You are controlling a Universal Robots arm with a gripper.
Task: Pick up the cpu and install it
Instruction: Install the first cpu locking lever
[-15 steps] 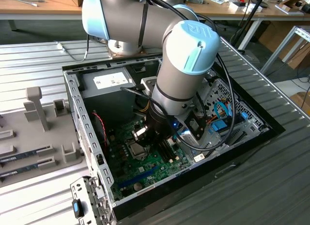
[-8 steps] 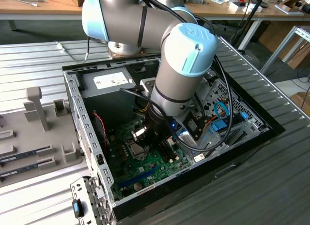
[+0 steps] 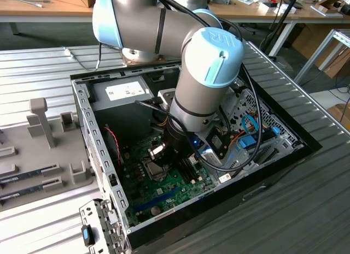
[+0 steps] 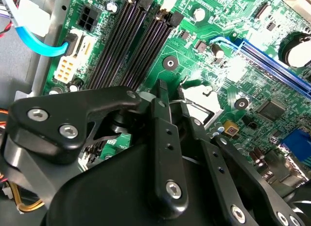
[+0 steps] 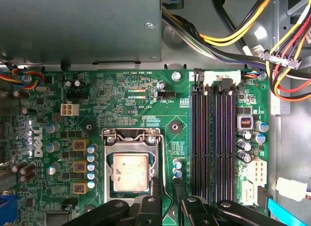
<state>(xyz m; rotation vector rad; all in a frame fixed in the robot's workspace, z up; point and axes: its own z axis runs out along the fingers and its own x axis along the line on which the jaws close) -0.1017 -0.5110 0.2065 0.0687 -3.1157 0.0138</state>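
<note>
Seated flat within its metal socket frame point(image 5: 130, 168) on the green motherboard point(image 5: 121, 102), the square cpu point(image 5: 129, 173) shows a dull coppery-silver top. Directly above, the black gripper point(image 5: 167, 206) hovers; whether its fingers are parted cannot be told.

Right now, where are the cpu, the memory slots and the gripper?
cpu point(image 5: 129, 172): first wrist view, middle of its metal top, lying in the socket.
memory slots point(image 5: 214, 138): first wrist view, midway along the dark slots.
gripper point(image 5: 167, 202): first wrist view, between its fingertips.

A ribbed metal table point(image 3: 44, 68) carries the open computer case point(image 3: 273, 155) and a grey tray point(image 3: 33, 172)
</note>
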